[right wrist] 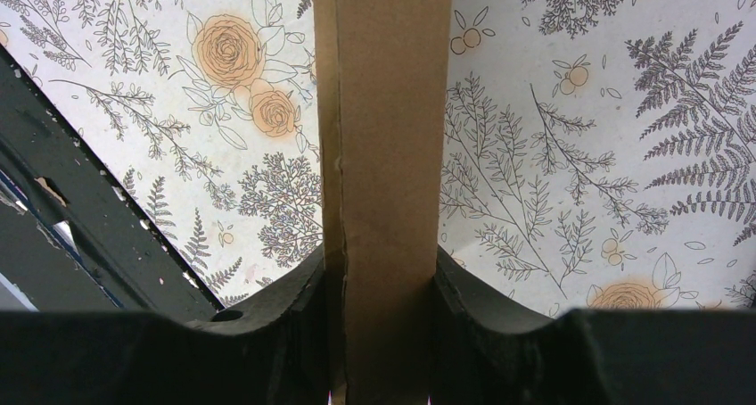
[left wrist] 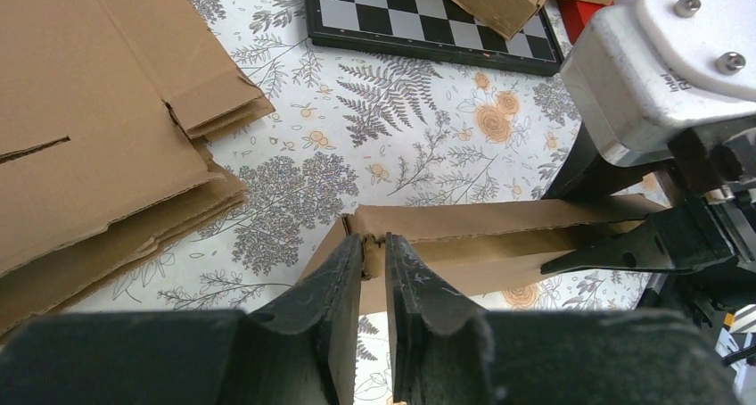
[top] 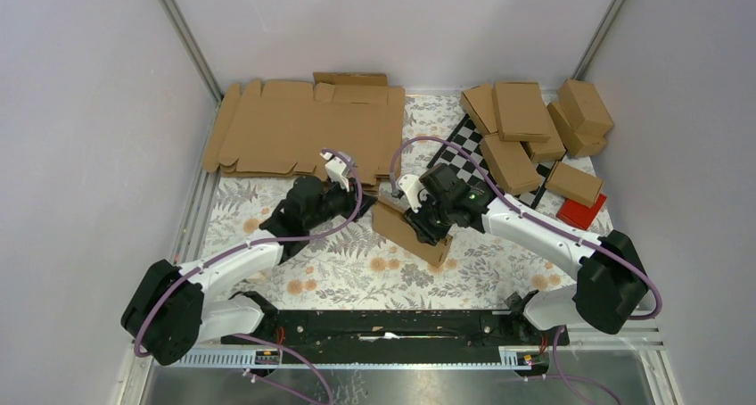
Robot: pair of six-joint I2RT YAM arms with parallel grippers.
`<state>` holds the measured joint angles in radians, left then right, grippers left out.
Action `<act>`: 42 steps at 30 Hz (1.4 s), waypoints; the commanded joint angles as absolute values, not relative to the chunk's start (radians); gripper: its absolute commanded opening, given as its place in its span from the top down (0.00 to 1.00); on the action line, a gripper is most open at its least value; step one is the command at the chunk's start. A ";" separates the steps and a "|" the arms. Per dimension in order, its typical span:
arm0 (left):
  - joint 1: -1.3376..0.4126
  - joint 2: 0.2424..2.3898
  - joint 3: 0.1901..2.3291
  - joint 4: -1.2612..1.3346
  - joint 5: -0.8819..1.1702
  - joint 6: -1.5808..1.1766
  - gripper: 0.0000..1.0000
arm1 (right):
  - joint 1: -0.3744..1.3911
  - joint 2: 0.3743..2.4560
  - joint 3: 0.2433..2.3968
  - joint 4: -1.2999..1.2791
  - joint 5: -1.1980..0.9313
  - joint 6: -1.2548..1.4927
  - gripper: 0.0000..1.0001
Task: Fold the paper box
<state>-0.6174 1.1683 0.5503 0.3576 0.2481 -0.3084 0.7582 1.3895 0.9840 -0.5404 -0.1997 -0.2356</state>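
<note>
Box (top: 390,222) sits approx mid-bench, a slim part-folded brown carton, long axis running 10 to 4 o'clock in the top view, lifted slightly at its 10 o'clock end. R tool (top: 426,229) comes in from 3 o'clock and is clenched across the box's narrow width. Its wrist cam shows the box (right wrist: 383,111) running straight up btwn both fingers (right wrist: 294,307), which press its two sides, w/ floral bench cloth below. L tool (top: 365,200) reaches in from 9 o'clock to the box's 10 o'clock end. In the L wrist cam its fingers (left wrist: 343,276) stand nearly together, only a thin slit btwn them, not yet nipping the end edge of the box (left wrist: 499,218) at the corner where a flap meets the wall, so the L tool (left wrist: 374,243) is not grasping the box yet. The R tool's black jaw and white housing fill the 3 o'clock side of that view. Bench (top: 339,262) has a flower-print cover. Stack of flat blanks (top: 303,124) lies at 11 o'clock, close to the box. Chequer board (top: 459,146) is at 1 o'clock, partly under a pile of folded cartons (top: 521,111). Red block (top: 581,212) is at 3 o'clock, just beside the lowest carton.
</note>
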 commanded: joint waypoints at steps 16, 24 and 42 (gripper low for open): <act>-0.626 1.086 0.506 0.380 0.164 -0.283 0.66 | 0.757 1.395 1.005 -0.557 -0.192 -0.242 0.69; -0.626 1.051 0.476 0.393 0.166 -0.271 0.59 | 0.758 1.389 1.002 -0.555 -0.193 -0.244 0.69; -0.626 1.186 0.590 0.404 0.235 -0.246 0.71 | 0.757 1.399 1.009 -0.557 -0.199 -0.244 0.69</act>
